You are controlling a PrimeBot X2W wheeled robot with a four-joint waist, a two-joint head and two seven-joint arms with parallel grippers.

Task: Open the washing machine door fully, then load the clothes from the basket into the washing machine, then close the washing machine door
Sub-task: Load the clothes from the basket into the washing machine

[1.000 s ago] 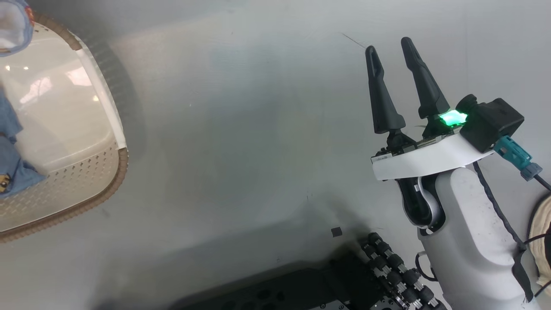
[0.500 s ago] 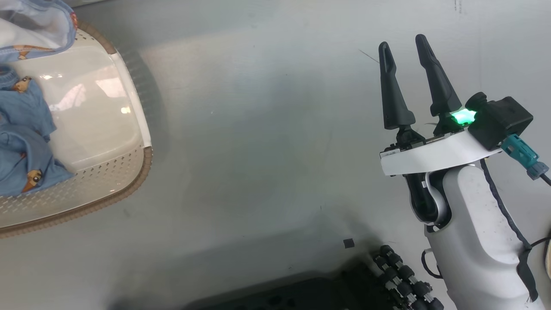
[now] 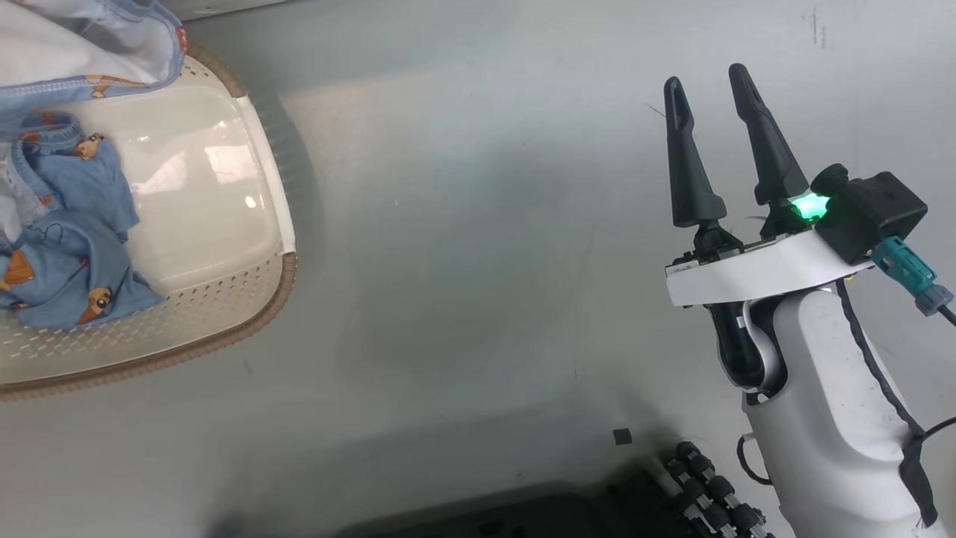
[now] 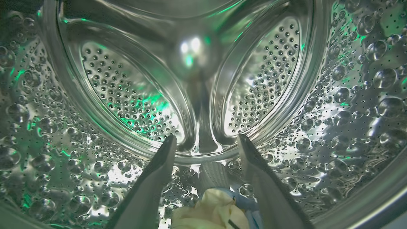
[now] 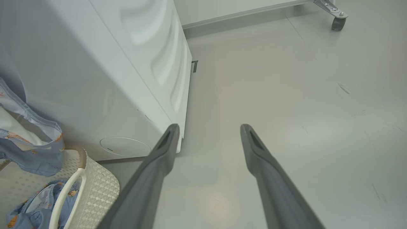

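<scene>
The white washing machine (image 5: 95,73) is pictured standing on the grey floor (image 3: 478,261), its perforated steel drum (image 4: 127,95) seen from within in the left wrist view. The cream basket (image 3: 224,314) is set on the floor just beside the machine's lower front, well apart from the right arm. Blue bear-print clothes (image 3: 67,276) are heaped in the basket, with another garment hanging above its far rim. A cream cloth (image 4: 210,206) with a blue edge is seen lying low in the drum. The left pincer (image 4: 206,137) is held wide inside the drum, with the cloth low between its fingers; contact cannot be told. The right pincer (image 3: 705,75) is spread wide above bare floor, empty.
</scene>
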